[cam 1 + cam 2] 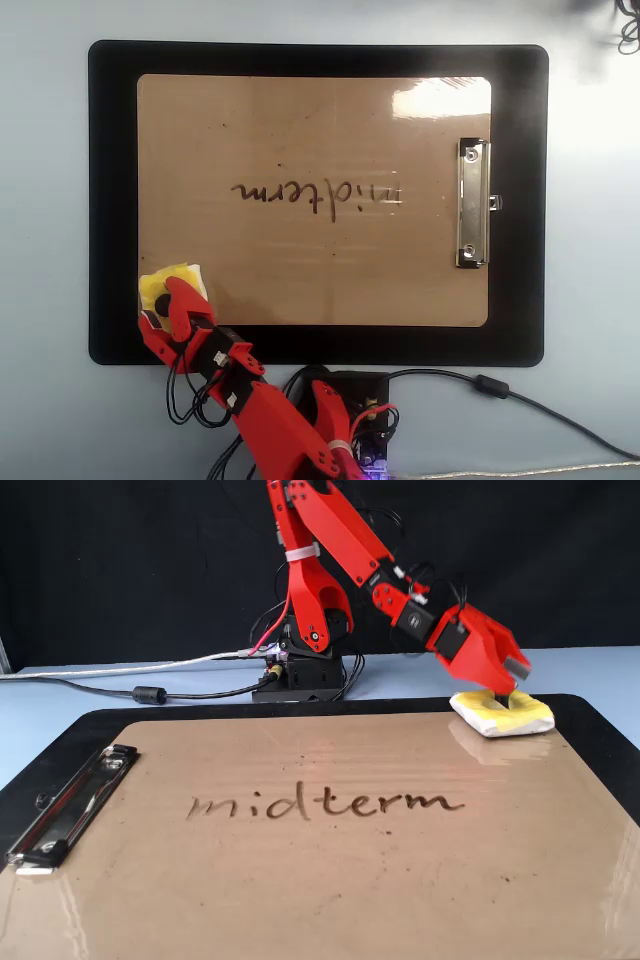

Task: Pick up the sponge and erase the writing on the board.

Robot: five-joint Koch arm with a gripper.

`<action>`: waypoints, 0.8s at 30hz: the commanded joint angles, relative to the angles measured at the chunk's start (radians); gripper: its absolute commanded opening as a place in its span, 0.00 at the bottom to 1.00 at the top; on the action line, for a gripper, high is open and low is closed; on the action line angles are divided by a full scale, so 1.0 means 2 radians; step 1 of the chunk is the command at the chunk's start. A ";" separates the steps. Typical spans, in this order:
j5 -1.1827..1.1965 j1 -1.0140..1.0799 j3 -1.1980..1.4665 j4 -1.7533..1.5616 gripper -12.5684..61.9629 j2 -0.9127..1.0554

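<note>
Glossy tan-brown rectangular clipboard point(300, 280) with a silver metal clip point(472, 203) lies on a black mat point(110, 200) on the pale blue counter point(45, 200), dark cursive writing "midterm" point(325, 804) across its middle. At the overhead view's lower left, the soft yellow square sponge point(503, 715) sits on the board's corner, directly under the red plastic jaws point(508, 685), which are parted over it and touch its top without clamping it.

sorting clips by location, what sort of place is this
Probably a hobby desk or classroom bench: a pale blue table holding a black mat and a clip board with "midterm" writing, and loose cables behind.
</note>
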 commanded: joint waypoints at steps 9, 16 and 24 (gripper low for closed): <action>-0.007 -0.005 0.019 -0.094 0.58 -0.040; -0.009 -0.005 0.016 -0.091 0.62 -0.043; -0.006 -0.005 0.014 -0.094 0.57 -0.079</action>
